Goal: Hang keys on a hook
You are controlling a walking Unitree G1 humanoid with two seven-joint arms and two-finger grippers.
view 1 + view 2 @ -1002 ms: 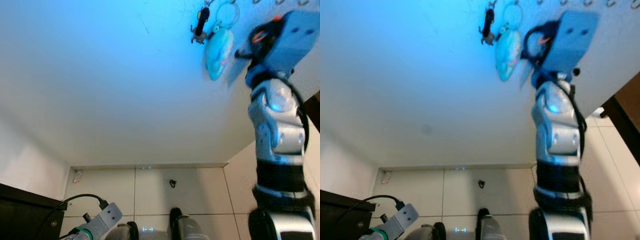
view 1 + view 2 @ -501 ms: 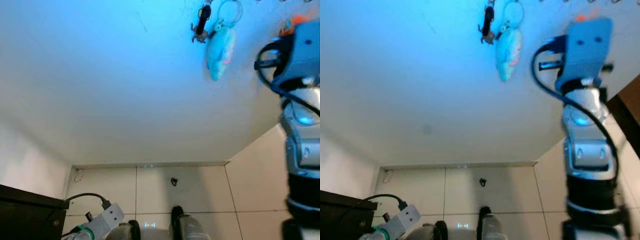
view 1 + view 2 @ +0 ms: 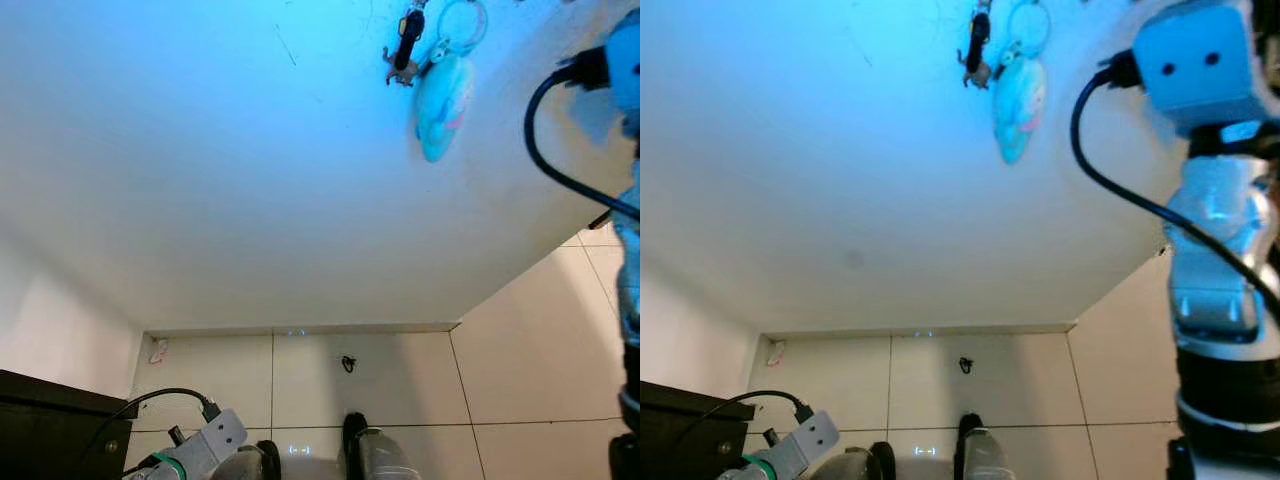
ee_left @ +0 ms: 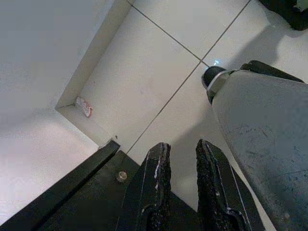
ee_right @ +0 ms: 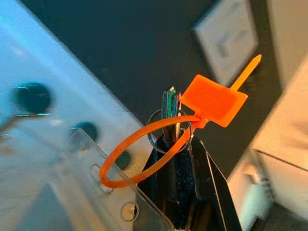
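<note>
Low at the robot's left, the left gripper [image 4: 180, 159] hangs idle over the tiled floor [image 3: 400, 375], its two black fingers [image 4: 156, 168] nearly together with a slim gap and nothing between them. Just beside it, a black cabinet edge [image 3: 50, 420] with a black cable [image 3: 165, 397] running to the left wrist. A small pink scrap [image 4: 83, 106] lies in the corner where the baseboard [image 3: 300, 330] meets the floor. A small dark mark [image 3: 346, 364] sits on a tile near the robot's foot [image 3: 352, 435].

Centre: white wall [image 3: 200, 180], lit bluish toward the top. High on it hang a black key fob [image 3: 405, 30], a metal ring [image 3: 457, 22] and a pale blue plush charm [image 3: 443, 92], the charm hanging below the ring, the fob just beside it.

Right: the right arm [image 3: 1220, 270] is raised, well right of the charm; a black cable [image 3: 1110, 170] loops off its wrist housing. In the right wrist view, the right gripper [image 5: 180, 144] pinches a bunch of keys [image 5: 171, 108], jaws narrow and clamped on them. An orange zip-tie loop [image 5: 139, 154] threads the key ring, ending in an orange tag [image 5: 214, 98]. Close behind the keys, blurred: the pale wall with round dark hooks [image 5: 31, 96] and a clear plastic piece [image 5: 96, 192]. Whether the loop touches it, cannot tell.
</note>
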